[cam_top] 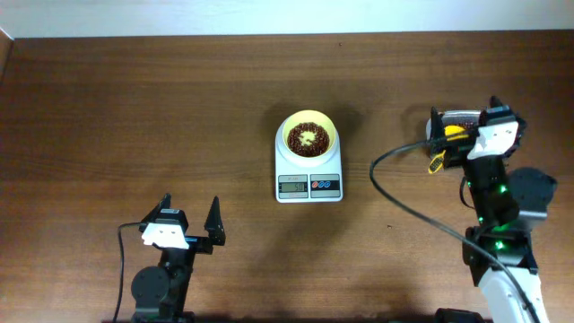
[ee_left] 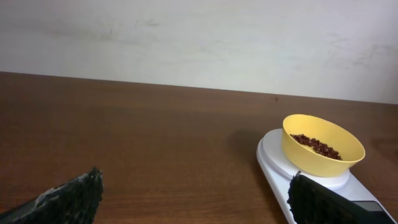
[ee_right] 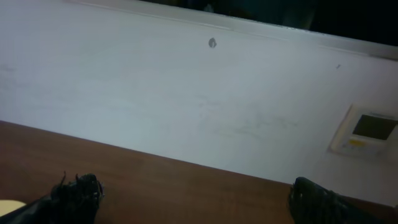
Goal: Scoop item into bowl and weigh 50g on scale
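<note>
The white scale (cam_top: pixel 308 186) stands at the table's middle, its display unreadable. The pale-yellow bowl (cam_top: pixel 288 128) sits on it and holds dark reddish-brown beans (cam_top: pixel 299 146). In the left wrist view the bowl (ee_left: pixel 323 155), the beans (ee_left: pixel 316 145) and the scale (ee_left: pixel 273 158) show at the right. My left gripper (cam_top: pixel 190 217) is open and empty near the front edge, left of the scale; it also shows in the left wrist view (ee_left: pixel 196 199). My right gripper (cam_top: pixel 464 115) is open at the far right, over a yellow scoop (cam_top: pixel 456 132). Its wrist view shows spread fingers (ee_right: pixel 193 199) with nothing between them.
A clear plastic container (cam_top: pixel 459 114) lies under my right gripper, mostly hidden by the arm. A black cable (cam_top: pixel 395 193) loops from the right arm across the table between scale and arm. A white wall (ee_right: pixel 186 99) stands behind the table.
</note>
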